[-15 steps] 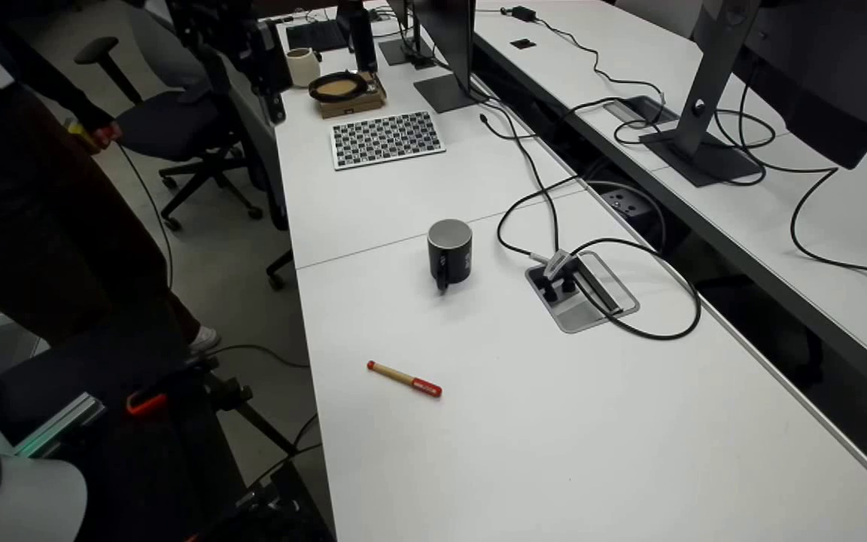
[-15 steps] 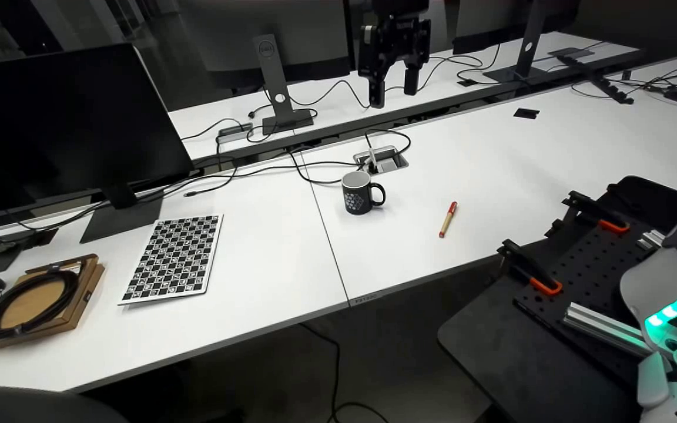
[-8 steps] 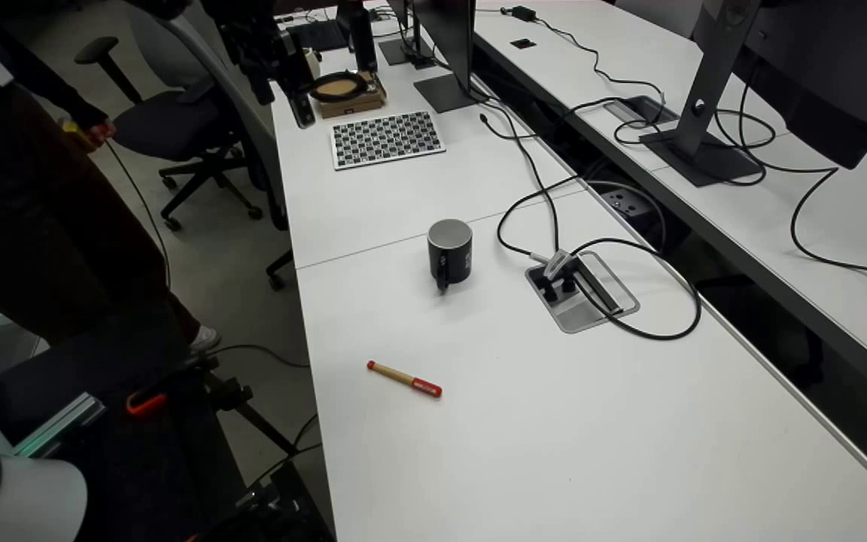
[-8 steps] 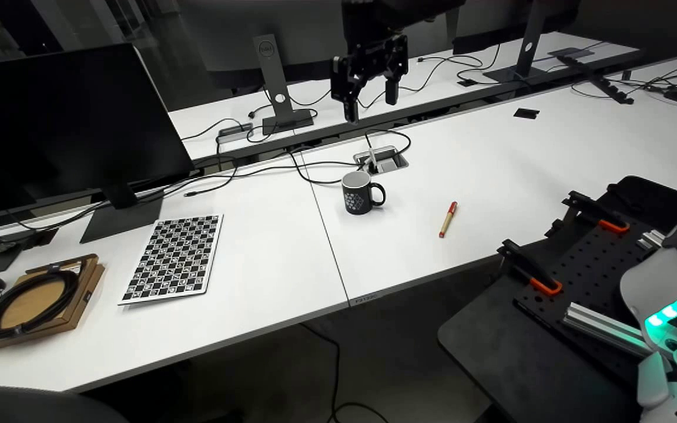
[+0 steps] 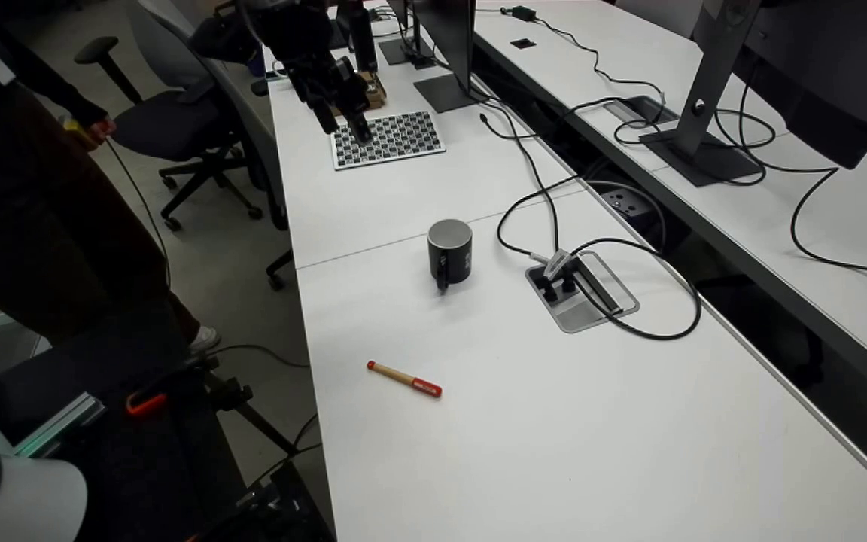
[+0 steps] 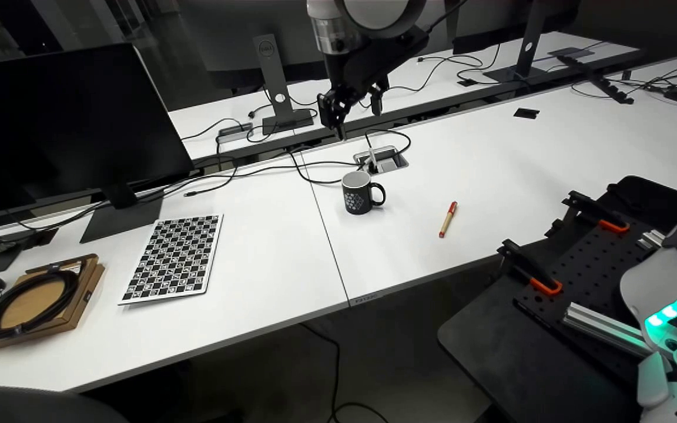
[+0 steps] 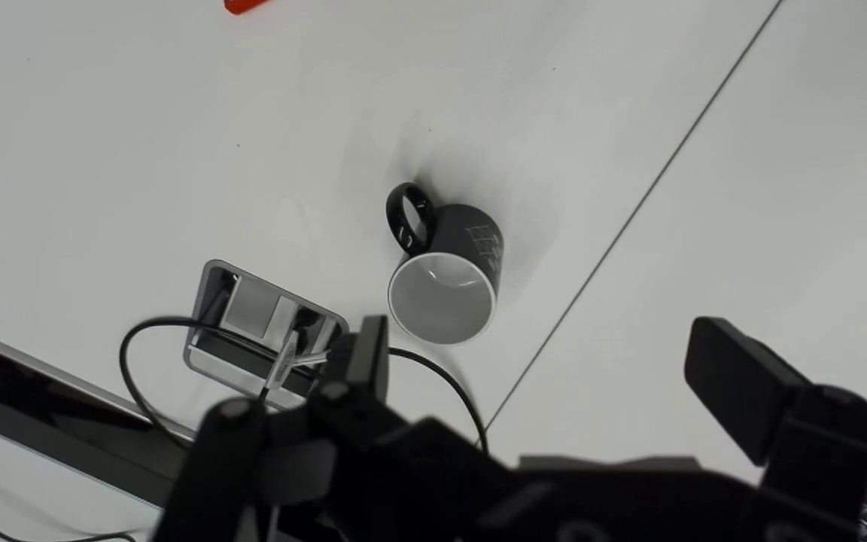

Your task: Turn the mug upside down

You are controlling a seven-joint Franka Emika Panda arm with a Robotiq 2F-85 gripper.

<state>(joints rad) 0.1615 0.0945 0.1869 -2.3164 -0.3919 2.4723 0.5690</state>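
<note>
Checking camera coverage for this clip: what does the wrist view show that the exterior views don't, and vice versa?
Only the wrist view shows glints inside the mug. Only the exterior views show a monitor, the robot base and the whole pen; the wrist view catches just its red end. Both share the upright mug, the open gripper and the socket box.

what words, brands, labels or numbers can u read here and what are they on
"FRA", then cut off by the frame edge: robot base.
"DELL", small: monitor stand.
Desk-edge label: too blurred to read surely.
Pen: pale lettering, too small to read.
Mug: printed pattern, no word I can read.
</note>
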